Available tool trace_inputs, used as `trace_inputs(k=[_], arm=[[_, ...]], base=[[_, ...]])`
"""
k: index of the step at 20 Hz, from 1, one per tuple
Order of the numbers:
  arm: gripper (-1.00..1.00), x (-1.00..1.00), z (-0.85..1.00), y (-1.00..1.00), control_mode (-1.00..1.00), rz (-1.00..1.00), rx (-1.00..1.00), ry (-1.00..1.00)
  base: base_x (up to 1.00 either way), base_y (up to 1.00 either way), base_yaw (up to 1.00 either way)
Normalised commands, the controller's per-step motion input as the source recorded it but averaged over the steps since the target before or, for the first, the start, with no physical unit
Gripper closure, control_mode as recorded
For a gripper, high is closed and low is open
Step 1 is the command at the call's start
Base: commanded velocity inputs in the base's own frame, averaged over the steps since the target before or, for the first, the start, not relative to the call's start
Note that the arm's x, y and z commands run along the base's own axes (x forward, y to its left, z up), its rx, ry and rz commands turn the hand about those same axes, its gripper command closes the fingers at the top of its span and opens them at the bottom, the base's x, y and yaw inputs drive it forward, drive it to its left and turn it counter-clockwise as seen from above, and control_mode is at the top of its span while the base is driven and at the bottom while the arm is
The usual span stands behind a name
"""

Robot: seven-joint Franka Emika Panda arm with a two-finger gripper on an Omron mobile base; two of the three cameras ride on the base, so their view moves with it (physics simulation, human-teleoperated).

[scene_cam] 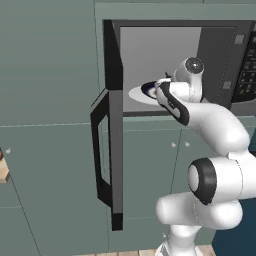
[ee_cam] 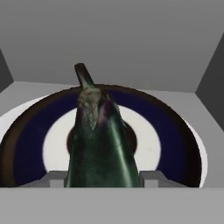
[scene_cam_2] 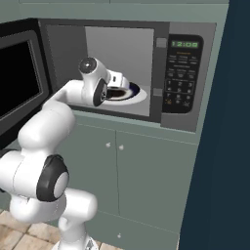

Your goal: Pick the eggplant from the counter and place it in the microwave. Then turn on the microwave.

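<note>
Two base views flank the microwave [scene_cam: 170, 65]; hand view looks inside.

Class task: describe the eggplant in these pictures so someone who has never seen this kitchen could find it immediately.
Find the black built-in microwave with its door swung open. Inside lies a round plate with a dark blue ring. Over it, between the gripper's fingers, is the eggplant: dark, glossy, tapered, with a green stem.

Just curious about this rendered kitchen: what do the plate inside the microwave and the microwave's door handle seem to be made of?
The plate looks like glazed ceramic: smooth white with a dark blue ring and a brownish rim. The door handle looks like matte black plastic or coated metal: a plain dark bar without shine. Being rendered, both are guesses.
</note>
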Motion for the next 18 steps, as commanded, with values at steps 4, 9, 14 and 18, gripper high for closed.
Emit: trace_inputs(k=[4,9,14,18], arm=[[1.00,0.14,-0.08,0.00,-1.00,0.00,0.00,0.01],[1.00,0.12,-0.07,0.00,-1.00,0.00,0.00,0.00],[1.00,0.14,-0.02,0.00,-1.00,0.00,0.00,0.01],[1.00,0.18,0.00,0.00,-1.00,0.00,0.00,0.04]], base=[[0.00,0.00,0.00],[0.00,0.00,0.00],[0.00,0.00,0.00],[0.00,0.00,0.00]])
